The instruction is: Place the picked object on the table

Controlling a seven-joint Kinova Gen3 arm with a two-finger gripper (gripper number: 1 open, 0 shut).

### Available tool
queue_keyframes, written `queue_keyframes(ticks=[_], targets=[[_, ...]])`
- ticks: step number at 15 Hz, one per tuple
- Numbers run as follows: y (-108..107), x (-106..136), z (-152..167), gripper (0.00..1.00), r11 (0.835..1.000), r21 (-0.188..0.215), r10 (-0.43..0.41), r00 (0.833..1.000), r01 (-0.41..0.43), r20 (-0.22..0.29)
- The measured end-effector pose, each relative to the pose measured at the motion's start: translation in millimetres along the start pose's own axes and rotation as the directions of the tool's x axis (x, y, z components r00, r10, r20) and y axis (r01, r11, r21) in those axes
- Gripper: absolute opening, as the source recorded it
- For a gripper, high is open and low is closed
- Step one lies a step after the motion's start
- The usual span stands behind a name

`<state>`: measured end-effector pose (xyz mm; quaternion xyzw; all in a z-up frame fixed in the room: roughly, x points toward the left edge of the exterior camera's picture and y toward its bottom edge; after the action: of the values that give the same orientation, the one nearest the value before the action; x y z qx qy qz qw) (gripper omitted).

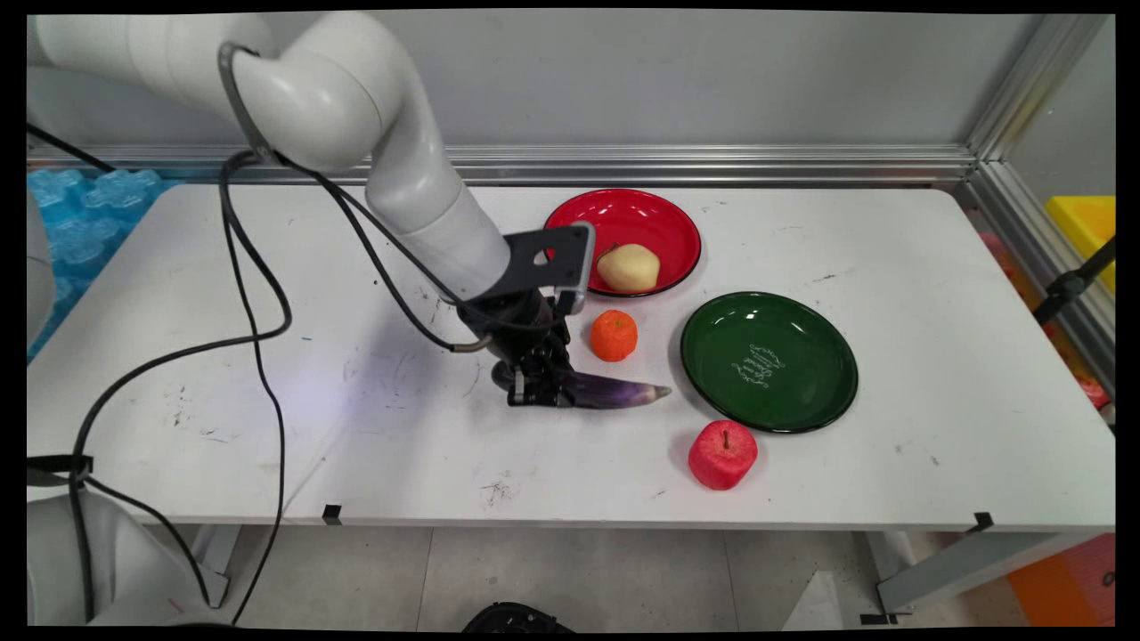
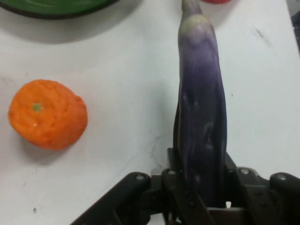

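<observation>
Jaws closed on the blunt end of a purple eggplant [image 1: 614, 390] held above the white desk [image 1: 935, 356], orange [image 1: 614, 336] just beside, green plate [image 1: 837, 401] near its tip

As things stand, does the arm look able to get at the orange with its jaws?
Probably not right now: the gripper is shut on the eggplant, so its jaws are occupied. Otherwise the orange sits close by, apart from the eggplant, with bare table around it.
</observation>
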<state>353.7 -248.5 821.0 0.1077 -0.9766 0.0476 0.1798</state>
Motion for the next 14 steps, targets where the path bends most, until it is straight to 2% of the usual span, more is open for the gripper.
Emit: queue_keyframes(ticks=[10, 11, 14], targets=[[-10, -13, 44, 0.0, 0.999, -0.024, 0.033, 0.999, -0.033, -0.02], [-11, -14, 45, 1.0, 0.999, -0.026, 0.035, 0.999, -0.036, -0.024], [-14, -17, 41, 1.0, 0.998, -0.029, 0.047, 0.998, -0.048, -0.04]])
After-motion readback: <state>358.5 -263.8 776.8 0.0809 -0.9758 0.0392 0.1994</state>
